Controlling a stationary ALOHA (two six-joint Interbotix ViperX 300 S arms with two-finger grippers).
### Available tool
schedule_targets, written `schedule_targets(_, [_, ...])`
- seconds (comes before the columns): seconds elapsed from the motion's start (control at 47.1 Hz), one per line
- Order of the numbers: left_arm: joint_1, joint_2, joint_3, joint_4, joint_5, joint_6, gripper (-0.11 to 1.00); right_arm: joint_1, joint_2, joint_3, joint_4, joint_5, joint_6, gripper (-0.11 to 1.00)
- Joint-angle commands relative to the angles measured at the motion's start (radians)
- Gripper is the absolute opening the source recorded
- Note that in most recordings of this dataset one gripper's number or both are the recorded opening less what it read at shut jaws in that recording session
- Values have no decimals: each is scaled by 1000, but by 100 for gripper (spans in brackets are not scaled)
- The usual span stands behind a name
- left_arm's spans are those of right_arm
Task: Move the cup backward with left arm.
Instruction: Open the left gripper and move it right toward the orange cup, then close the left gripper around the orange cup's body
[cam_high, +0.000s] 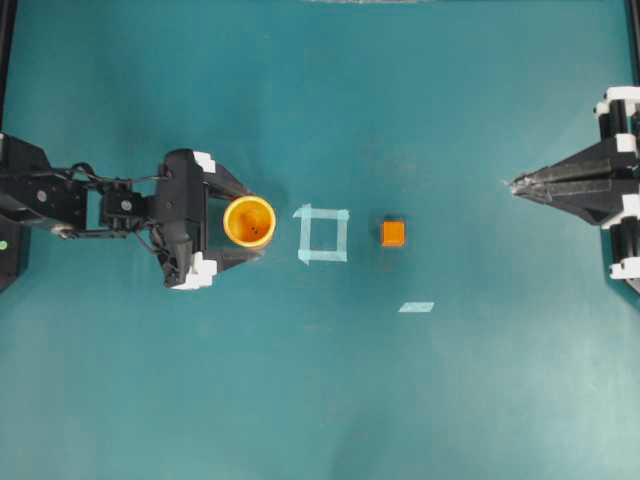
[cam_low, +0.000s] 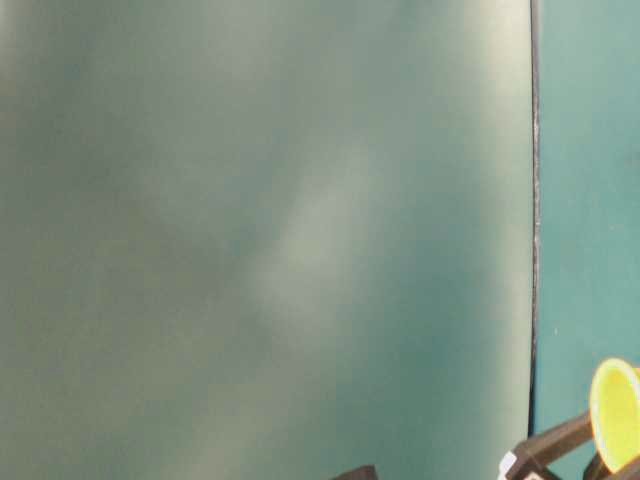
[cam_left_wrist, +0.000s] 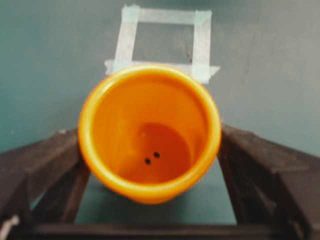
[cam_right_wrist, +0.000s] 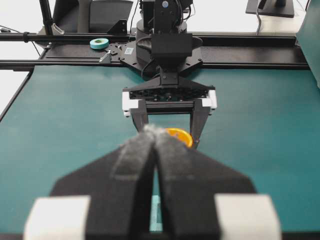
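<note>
The orange-yellow cup (cam_high: 249, 221) stands upright on the teal table, left of centre. My left gripper (cam_high: 245, 222) is open, one finger on each side of the cup, with a thin gap showing from above. In the left wrist view the cup (cam_left_wrist: 150, 132) fills the space between the two black fingers (cam_left_wrist: 45, 162), and its inside is empty. At table level only the yellow rim (cam_low: 615, 415) shows, at the bottom right. My right gripper (cam_high: 515, 184) hangs at the far right, shut on nothing. From its wrist view (cam_right_wrist: 152, 134) part of the cup (cam_right_wrist: 181, 136) shows beyond the tips.
A square of pale tape (cam_high: 323, 233) lies just right of the cup. Further right sits a small orange cube (cam_high: 393, 233), with a short tape strip (cam_high: 416, 307) below it. A roll of tape (cam_right_wrist: 99, 43) rests on the frame behind the left arm.
</note>
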Motion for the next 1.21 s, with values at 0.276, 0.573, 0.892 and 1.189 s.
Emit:
schedule_targets(0.276, [-8,-2,-26,9,-14,5,69,2,5,-34,2,-5,0,0])
schedule_targets(0.573, [-17,-2,-28,8,-38,5,63,2,6,-34,2,-3,0,0])
schedule_targets(0.892, [-6,-2,-29,8,-72,5,63,2,8,-34,2,-5,0,0])
schedule_targets(1.189, [29,0,-31,8,-115,5,63,2,8,-34,2,-5,0,0])
